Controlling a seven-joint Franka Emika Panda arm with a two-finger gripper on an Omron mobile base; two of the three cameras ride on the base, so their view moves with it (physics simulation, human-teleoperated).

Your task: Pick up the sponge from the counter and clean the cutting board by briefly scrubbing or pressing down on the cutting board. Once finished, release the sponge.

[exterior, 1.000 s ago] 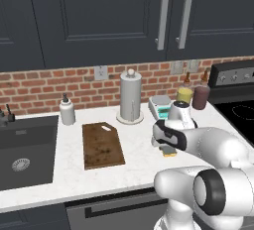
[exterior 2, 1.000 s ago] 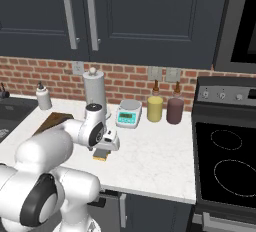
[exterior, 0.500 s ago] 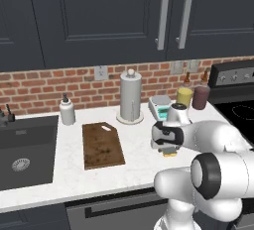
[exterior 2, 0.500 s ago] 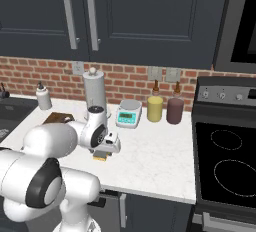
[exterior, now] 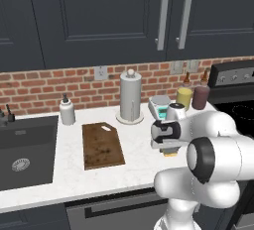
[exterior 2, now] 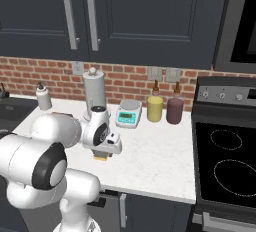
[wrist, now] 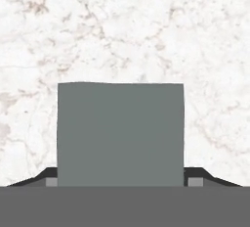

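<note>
2 dark fingertips [wrist: 195,176] flank the grey-green scouring top of the small yellow sponge [wrist: 120,134], one at each side edge, so the two-finger gripper [exterior: 170,150] looks clamped on it, though actual contact is hard to confirm. Sponge and hand sit low over the white speckled stone counter [exterior: 136,167], in front of the white-and-teal kitchen scale [exterior 2: 128,113]. Well apart, toward the black sink basin [exterior: 25,147], lies the dark brown wooden cutting board [exterior: 101,144], flat and bare.

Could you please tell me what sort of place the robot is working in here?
A rendered home kitchen, it seems: a white speckled stone counter against red brick, a black sink basin, and a black glass stovetop.
</note>
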